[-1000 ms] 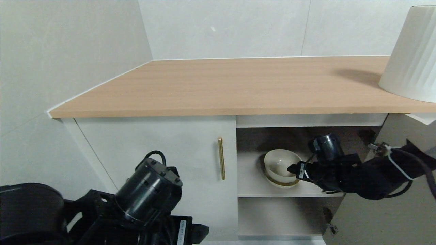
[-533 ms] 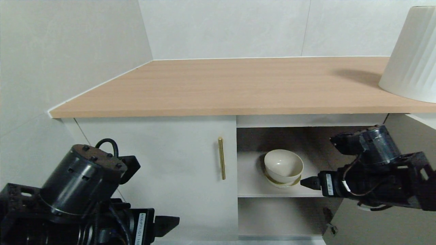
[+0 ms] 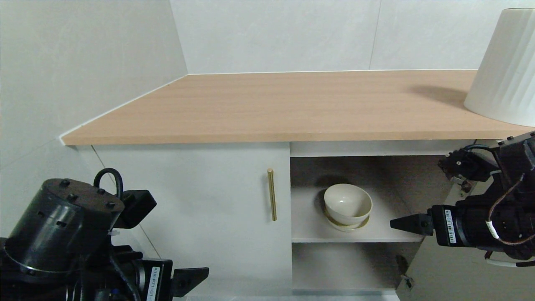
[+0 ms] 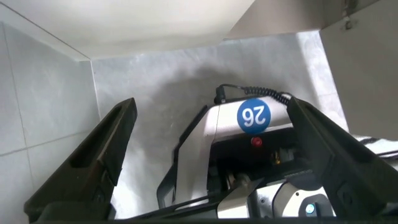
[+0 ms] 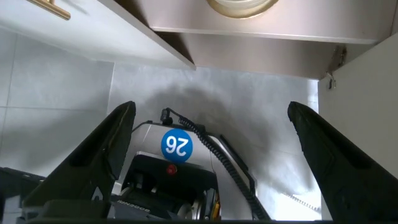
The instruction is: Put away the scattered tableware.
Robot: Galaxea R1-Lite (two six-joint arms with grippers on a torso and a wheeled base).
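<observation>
Bowl (image 3: 347,203) on plate (image 3: 339,226), cabinet shelf (image 3: 307,228); right gripper (image 3: 403,224) near, jaws apart.

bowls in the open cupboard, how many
1 clearly: a cream bowl on the upper shelf, sitting on a shallow dish that could be a second bowl.

The upper cabinet shelf (image 3: 307,221) carries a shallow dish (image 3: 347,228) near its front edge, left of centre; a cream bowl (image 3: 347,204) sits stacked in it.
</observation>
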